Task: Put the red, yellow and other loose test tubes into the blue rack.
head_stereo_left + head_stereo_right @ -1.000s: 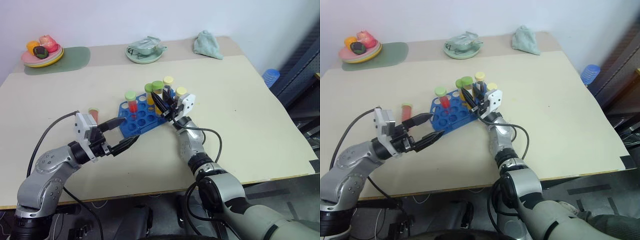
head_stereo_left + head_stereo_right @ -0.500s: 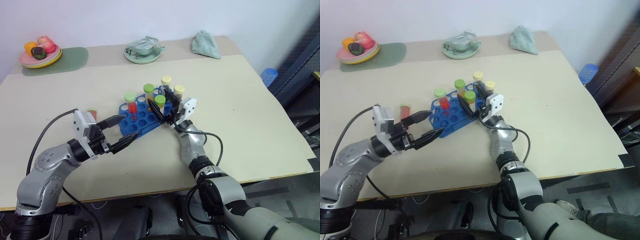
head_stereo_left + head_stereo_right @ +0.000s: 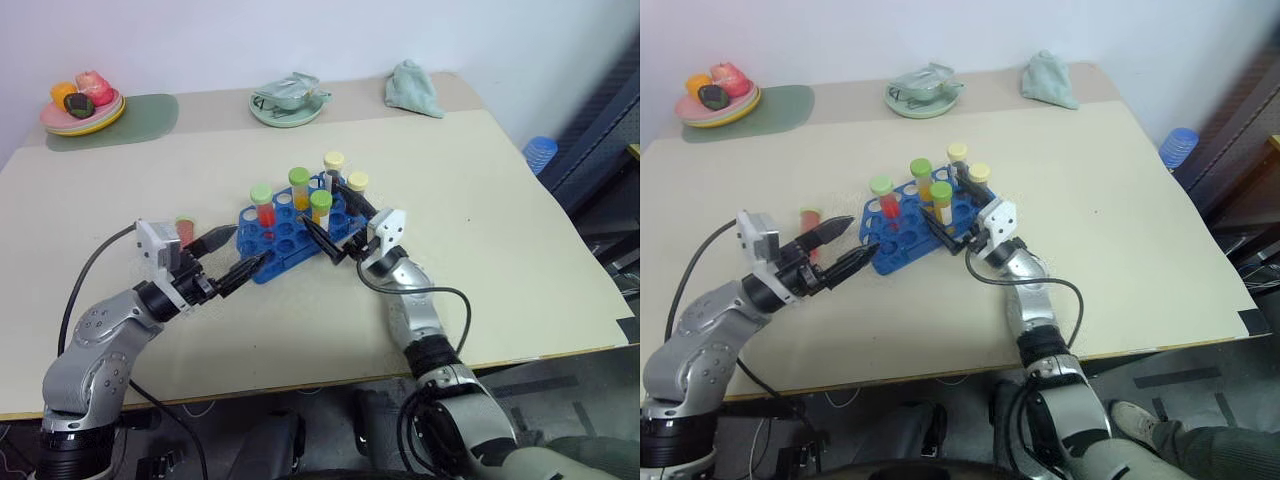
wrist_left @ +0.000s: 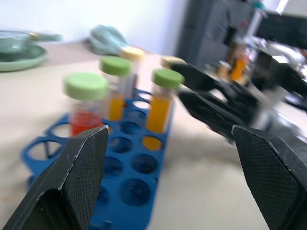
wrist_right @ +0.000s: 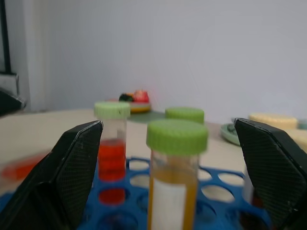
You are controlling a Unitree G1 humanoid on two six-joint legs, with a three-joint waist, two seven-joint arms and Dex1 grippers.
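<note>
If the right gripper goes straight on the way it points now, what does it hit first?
Probably the yellow tube with the green cap, standing in the blue rack dead ahead between the right gripper's open fingers. Depth is hard to judge.

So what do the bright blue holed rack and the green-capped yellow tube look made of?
The bright blue holed rack looks like moulded plastic: uniform colour, slight sheen. The green-capped yellow tube seems clear plastic, possibly glass; its liquid shows through, and its cap looks matte.

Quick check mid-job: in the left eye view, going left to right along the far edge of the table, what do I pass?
Plate of food → green mat → pale green dish → crumpled green cloth.
</note>
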